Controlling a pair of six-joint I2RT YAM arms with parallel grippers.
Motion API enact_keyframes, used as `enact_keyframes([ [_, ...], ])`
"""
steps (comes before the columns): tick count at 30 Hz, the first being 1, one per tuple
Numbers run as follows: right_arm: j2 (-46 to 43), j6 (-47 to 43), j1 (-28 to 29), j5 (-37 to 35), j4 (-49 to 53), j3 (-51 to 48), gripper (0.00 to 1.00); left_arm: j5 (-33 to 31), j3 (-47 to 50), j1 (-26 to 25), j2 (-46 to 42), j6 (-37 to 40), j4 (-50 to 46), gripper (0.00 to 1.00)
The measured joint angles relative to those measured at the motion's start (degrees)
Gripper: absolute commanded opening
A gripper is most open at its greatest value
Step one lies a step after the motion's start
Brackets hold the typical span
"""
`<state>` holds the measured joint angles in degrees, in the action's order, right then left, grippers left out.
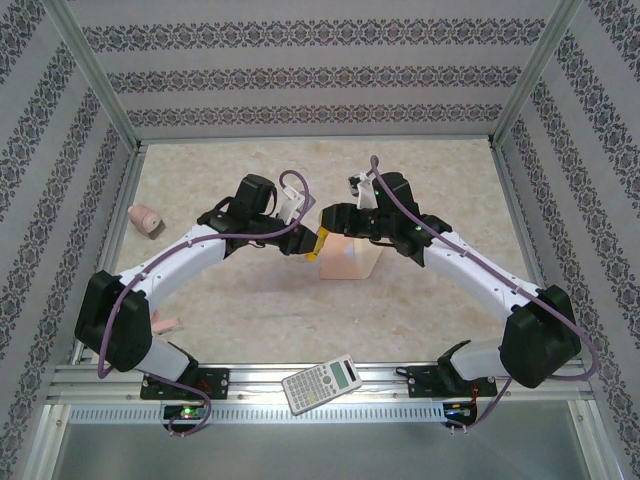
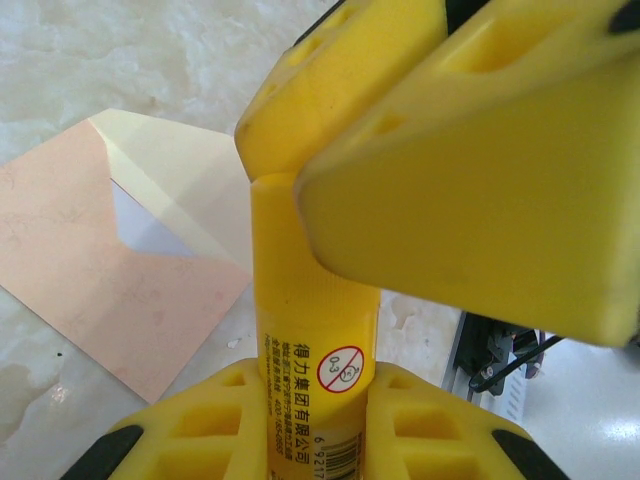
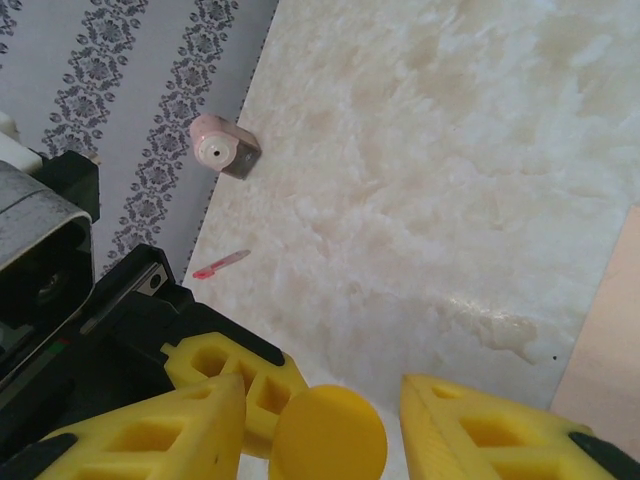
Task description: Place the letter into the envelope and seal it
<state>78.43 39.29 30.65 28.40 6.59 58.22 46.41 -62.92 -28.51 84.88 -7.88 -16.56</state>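
Two pincers meet above the middle of the bench. The left pincer (image 2: 318,440) is clenched on the body of a yellow glue stick (image 2: 310,300), and the right pincer (image 3: 322,410) brackets its round cap (image 3: 328,440), with a sliver of gap on one side and not yet clamped. Just beside them the envelope (image 2: 90,250) lies flat, flap open, with the letter (image 2: 145,228) seemingly showing white in its mouth. To uncap cleanly, the right one should close squarely on the cap and pull straight along the stick's axis, clear of the flap.
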Motion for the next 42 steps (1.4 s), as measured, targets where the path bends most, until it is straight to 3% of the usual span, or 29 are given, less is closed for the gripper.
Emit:
enact_keyframes([
  [18, 0.8, 0.7, 0.0, 1.0, -1.0, -0.3, 0.35, 0.0, -0.1, 0.1, 0.0, 0.0, 0.4, 0.00],
  [32, 1.1, 1.2, 0.0, 1.1, -2.2, -0.3, 0.35, -0.5, -0.1, 0.1, 0.0, -1.3, 2.3, 0.00],
  [42, 1.1, 2.5, 0.0, 1.2, -3.5, -0.6, 0.14, -0.9, -0.1, 0.1, 0.0, -1.6, 2.5, 0.00],
])
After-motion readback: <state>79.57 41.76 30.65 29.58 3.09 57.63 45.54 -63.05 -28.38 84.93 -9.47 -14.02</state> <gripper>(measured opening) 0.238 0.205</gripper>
